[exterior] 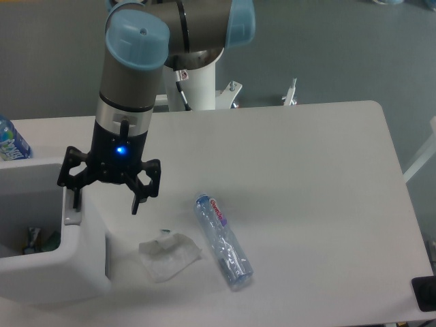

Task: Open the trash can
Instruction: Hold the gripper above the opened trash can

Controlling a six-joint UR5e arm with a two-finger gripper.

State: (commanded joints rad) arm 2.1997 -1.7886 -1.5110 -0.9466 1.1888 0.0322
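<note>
The trash can (82,272) is a big white boxy bin at the table's left front. Its top is open: the inside (27,214) shows as a dark hollow with some litter (34,237) at the bottom, and no flat lid covers it. The grey push bar (70,212) runs along the right side of the opening. My gripper (104,204) hangs open over the bin's right rim, pointing down. One fingertip (73,201) is at the push bar; whether it touches cannot be told. The other fingertip (135,206) hangs beyond the bin's right wall, above the table.
A clear plastic bottle (223,240) lies on the table right of the bin. A crumpled clear wrapper (169,255) sits between the two. Another bottle (10,139) stands at the far left edge. A black object (424,293) is at the lower right corner. The arm's base (197,88) stands behind the table.
</note>
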